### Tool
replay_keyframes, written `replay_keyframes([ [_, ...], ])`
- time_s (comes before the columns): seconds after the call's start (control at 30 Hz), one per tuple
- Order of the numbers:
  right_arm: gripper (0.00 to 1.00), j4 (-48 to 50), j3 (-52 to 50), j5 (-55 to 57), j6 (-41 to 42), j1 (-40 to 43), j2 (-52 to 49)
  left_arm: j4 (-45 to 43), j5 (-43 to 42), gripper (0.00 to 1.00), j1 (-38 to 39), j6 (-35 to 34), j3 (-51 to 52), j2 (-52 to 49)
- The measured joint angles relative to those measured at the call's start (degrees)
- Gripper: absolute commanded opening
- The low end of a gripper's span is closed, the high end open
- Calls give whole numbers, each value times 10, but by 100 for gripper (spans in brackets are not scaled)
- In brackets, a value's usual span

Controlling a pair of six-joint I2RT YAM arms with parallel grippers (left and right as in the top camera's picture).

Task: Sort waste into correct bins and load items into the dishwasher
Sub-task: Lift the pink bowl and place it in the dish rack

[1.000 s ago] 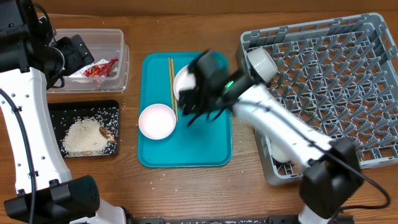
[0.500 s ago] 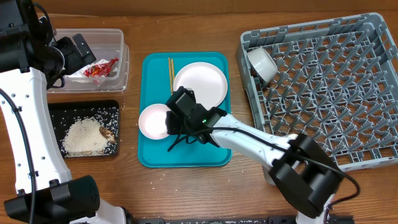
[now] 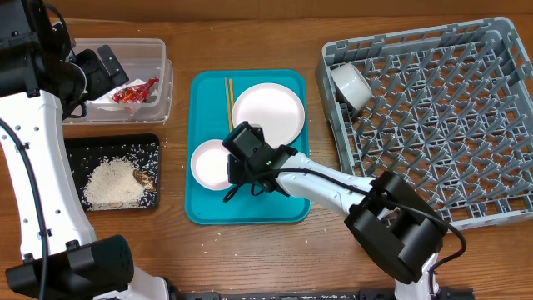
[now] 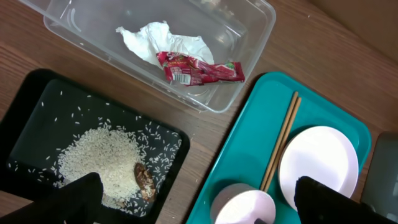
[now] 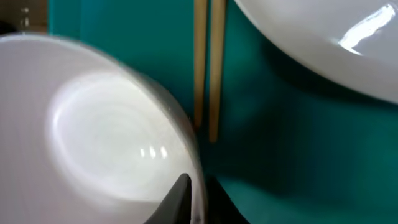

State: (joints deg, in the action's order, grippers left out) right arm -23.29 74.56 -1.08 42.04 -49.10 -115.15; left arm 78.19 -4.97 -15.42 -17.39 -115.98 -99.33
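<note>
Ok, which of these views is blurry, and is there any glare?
Right wrist view: the close bowl is soft and out of focus, with glare streaks on the plate. Left wrist view: sharp, except its dark fingers at the bottom edge. Overhead: sharp, evenly lit.

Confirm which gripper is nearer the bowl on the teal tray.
Right. The right gripper sits at the rim of the bowl on the teal tray; the left gripper is over the clear tub, far off beyond the tray's edge.
</note>
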Motion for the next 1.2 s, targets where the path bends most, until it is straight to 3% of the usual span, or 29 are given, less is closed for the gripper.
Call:
replay_keyframes([
  [0.2,4,-56,19,-4,-4,3,1,0,0,100,0,0,0,0],
  [0.4,4,-207,69,24,-32,19,47,0,0,100,0,0,0,0],
  [0.57,4,-352,134,179,-45,54,186,0,0,100,0,0,0,0],
  [0.73,4,-465,157,452,-30,128,278,0,0,100,0,0,0,0],
  [0.87,4,-457,136,614,-52,195,246,0,0,100,0,0,0,0],
  [1.2,4,-454,120,736,-206,253,112,0,0,100,0,0,0,0],
])
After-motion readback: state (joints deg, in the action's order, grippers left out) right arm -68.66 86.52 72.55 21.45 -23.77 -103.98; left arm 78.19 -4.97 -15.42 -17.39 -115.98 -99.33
